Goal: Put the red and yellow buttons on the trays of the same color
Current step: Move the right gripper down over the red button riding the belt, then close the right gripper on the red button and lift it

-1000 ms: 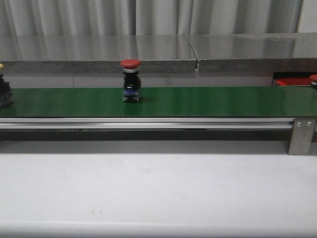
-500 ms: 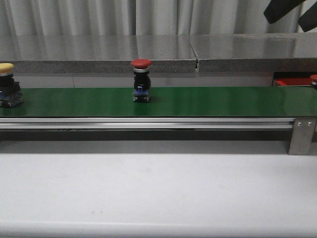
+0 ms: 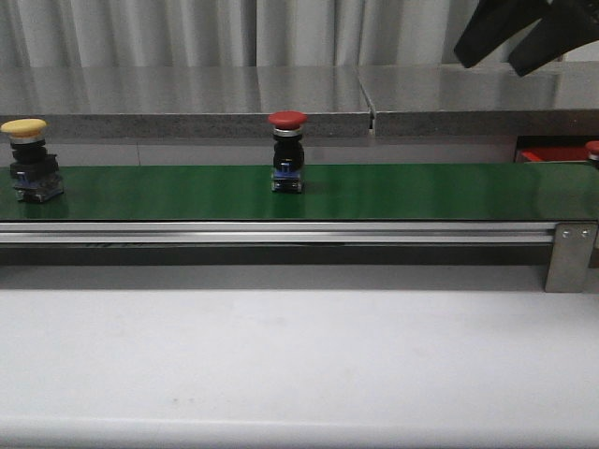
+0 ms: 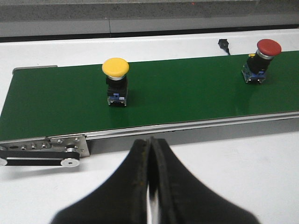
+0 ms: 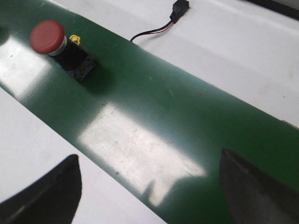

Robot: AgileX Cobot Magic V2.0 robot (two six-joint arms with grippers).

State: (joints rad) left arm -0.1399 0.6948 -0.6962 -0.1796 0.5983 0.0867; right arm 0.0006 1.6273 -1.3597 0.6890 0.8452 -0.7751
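Red button (image 3: 287,150) upright on green belt (image 3: 421,192), roughly mid-belt in front view; red cap on black body, small blue base. Yellow button (image 3: 28,159) upright near belt's left end, close to frame edge. Both well apart.

Red tray (image 3: 554,155) only a sliver behind belt at far right, mostly hidden by belt and cut by frame edge; shape not readable. Second red cap (image 3: 592,148) at extreme right edge, cut off, body not visible; cannot tell if on tray or beside it.

Right gripper (image 3: 513,42) at top right of front view, high above belt, only two dark fingers visible, rest out of frame. Fingers spread wide, nothing between them. Right wrist view: finger tips (image 5: 51,193) at both lower corners, wide gap, belt (image 5: 187,135) beneath, red button (image 5: 56,44) off to one side, away from the fingers. Black connector with red-black wire (image 5: 180,9) on white surface just beyond belt.

Left gripper (image 4: 150,154) seen only in left wrist view: fingers pressed together, no gap, holding nothing. Over white table (image 4: 233,163) short of belt. Yellow button (image 4: 116,84) and red button (image 4: 259,60) both on belt (image 4: 187,93) ahead of it. Belt end roller bracket (image 4: 46,151) partly visible, cut at frame edge.
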